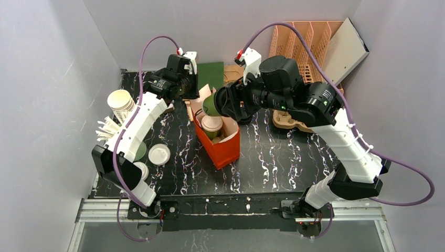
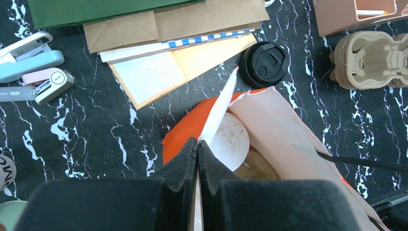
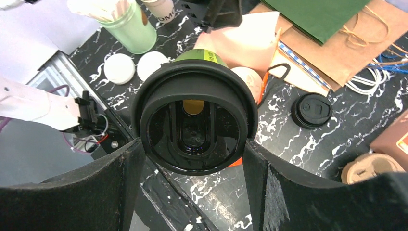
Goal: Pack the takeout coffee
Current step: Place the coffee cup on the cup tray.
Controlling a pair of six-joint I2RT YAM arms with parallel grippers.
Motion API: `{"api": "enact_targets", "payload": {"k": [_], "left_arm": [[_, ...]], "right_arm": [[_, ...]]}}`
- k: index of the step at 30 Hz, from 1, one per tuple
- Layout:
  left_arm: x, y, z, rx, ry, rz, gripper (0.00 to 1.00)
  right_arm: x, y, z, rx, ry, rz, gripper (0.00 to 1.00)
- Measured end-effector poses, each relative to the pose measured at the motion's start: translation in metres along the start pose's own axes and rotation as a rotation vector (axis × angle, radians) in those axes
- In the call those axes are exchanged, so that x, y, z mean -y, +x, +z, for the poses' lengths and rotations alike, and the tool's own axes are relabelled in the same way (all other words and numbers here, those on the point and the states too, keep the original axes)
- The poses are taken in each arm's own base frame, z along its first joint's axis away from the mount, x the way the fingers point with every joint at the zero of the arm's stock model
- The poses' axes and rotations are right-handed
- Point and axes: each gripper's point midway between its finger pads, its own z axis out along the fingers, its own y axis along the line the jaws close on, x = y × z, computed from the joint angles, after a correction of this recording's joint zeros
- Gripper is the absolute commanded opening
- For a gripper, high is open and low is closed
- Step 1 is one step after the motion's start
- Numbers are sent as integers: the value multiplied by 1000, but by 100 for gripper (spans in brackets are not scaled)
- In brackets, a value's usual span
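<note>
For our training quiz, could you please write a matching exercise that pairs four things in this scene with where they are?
Things: 1 takeout coffee; 2 loose black lid; 3 white-lidded cup; 4 left gripper.
Places: A inside the orange bag; B lying on the table; C held in the right gripper; D shut on the orange bag's edge.
Pairs: 1-C; 2-B; 3-A; 4-D.
</note>
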Motion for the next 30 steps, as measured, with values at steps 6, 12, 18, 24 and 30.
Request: {"api": "enact_targets", "payload": {"k": [6,12,18,24,30], "left_arm": [[0,1,-7,-2,1,-14,0],[1,3,-9,-13,1,-29,0],[1,5,-9,-18,0,-30,0],[1,4,-9,-18,-1,-29,0],[2,0,-12,-8,3,-28,0]], "right_arm": [[5,12,-2,-43,43,-5,40],[7,27,4,-108,81,-12,42],[6,21,-2,-69,78,-8,42],[4,18,-30,-17,52,-2,42],[7,27,-42,-24,52,-3,41]]}}
